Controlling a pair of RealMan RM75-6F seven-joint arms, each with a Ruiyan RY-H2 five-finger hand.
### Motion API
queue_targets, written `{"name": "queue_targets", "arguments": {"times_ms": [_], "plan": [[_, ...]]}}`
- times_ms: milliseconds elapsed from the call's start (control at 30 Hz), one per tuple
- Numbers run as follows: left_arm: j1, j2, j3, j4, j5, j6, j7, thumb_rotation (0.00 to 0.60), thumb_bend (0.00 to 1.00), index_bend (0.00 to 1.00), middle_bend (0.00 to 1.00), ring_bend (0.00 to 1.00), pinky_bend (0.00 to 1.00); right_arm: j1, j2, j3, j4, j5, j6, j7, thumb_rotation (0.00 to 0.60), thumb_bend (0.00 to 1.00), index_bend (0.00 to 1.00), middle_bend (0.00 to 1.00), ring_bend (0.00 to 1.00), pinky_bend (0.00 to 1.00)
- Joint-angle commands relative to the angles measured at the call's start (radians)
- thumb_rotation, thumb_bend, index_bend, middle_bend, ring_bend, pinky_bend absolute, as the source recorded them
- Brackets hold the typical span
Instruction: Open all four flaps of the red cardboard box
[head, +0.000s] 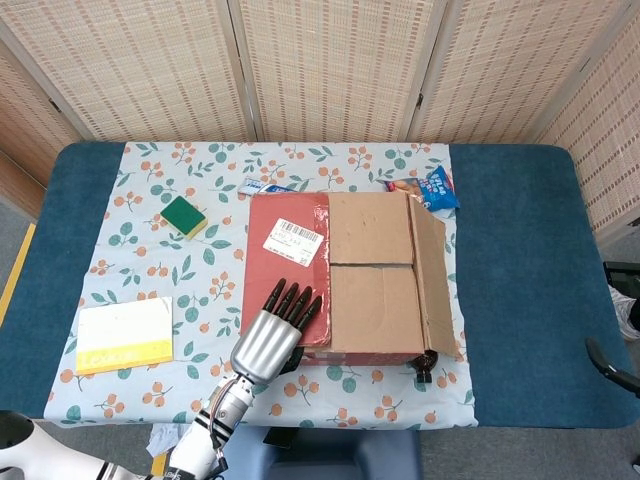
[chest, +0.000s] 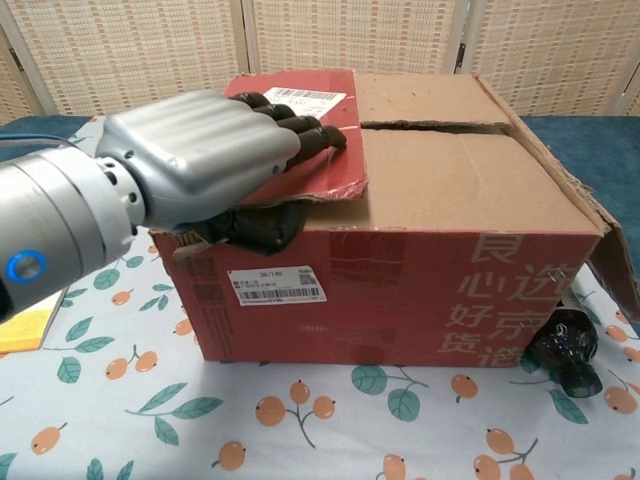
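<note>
The red cardboard box (head: 345, 275) (chest: 400, 290) stands mid-table. Its red left flap (head: 285, 262) (chest: 290, 140) lies nearly flat on top, front edge slightly raised. Two brown flaps (head: 372, 270) (chest: 450, 170) lie shut beside it. The right flap (head: 433, 275) (chest: 590, 225) hangs tilted outward. My left hand (head: 273, 335) (chest: 190, 165) is at the box's front left corner, fingers flat on top of the red flap and thumb tucked under its front edge, pinching it. Only a dark sliver of my right hand (head: 610, 362) shows at the right edge.
A green sponge (head: 184, 215) and a yellow-white pad (head: 125, 335) lie left of the box. A blue snack packet (head: 432, 187) and a white packet (head: 268, 186) sit behind it. A black object (head: 424, 374) (chest: 565, 350) rests at the box's front right corner.
</note>
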Motion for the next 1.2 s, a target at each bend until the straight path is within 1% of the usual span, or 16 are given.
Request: {"name": "queue_targets", "arguments": {"times_ms": [33,300,467,567,700,800,1100,1200], "plan": [[-0.007,-0.001,0.002,0.007,0.011,0.007,0.002,0.301,0.38,0.00,0.10,0.04,0.07,-0.001,0.000,-0.002,0.000,-0.002,0.000,-0.001,0.600,0.37,0.00,0.00,0.00,0.00],[-0.012,0.021,0.002,0.003,0.058,0.034,-0.013,0.301,0.38,0.00,0.10,0.04,0.07,0.000,-0.001,-0.001,-0.001,0.002,-0.007,-0.005,0.600,0.37,0.00,0.00,0.00,0.00],[-0.007,0.027,0.012,0.002,0.098,0.055,-0.016,0.312,0.35,0.00,0.08,0.03,0.07,0.001,-0.002,-0.002,-0.002,0.001,-0.011,-0.011,0.600,0.37,0.00,0.00,0.00,0.00],[-0.005,0.029,0.018,0.011,0.135,0.068,-0.018,0.339,0.32,0.00,0.07,0.02,0.07,0.001,-0.003,-0.003,-0.003,0.001,-0.013,-0.013,0.600,0.37,0.00,0.00,0.00,0.00],[0.002,0.026,0.028,0.037,0.178,0.078,-0.028,0.359,0.29,0.00,0.07,0.01,0.07,0.000,-0.003,-0.002,-0.004,0.000,-0.009,-0.013,0.600,0.37,0.00,0.00,0.00,0.00],[0.006,0.020,0.035,0.062,0.212,0.081,-0.034,0.393,0.28,0.00,0.07,0.01,0.07,-0.002,-0.003,-0.002,-0.004,-0.003,-0.005,-0.013,0.600,0.37,0.00,0.00,0.00,0.00],[0.023,-0.003,0.034,0.109,0.305,0.101,-0.047,0.402,0.28,0.00,0.06,0.00,0.06,-0.002,-0.002,-0.001,-0.004,-0.002,-0.006,-0.011,0.600,0.37,0.00,0.00,0.00,0.00],[0.031,-0.007,0.031,0.122,0.341,0.107,-0.058,0.424,0.28,0.00,0.06,0.00,0.06,-0.002,-0.003,-0.001,-0.004,-0.002,-0.005,-0.011,0.600,0.37,0.00,0.00,0.00,0.00]]}}
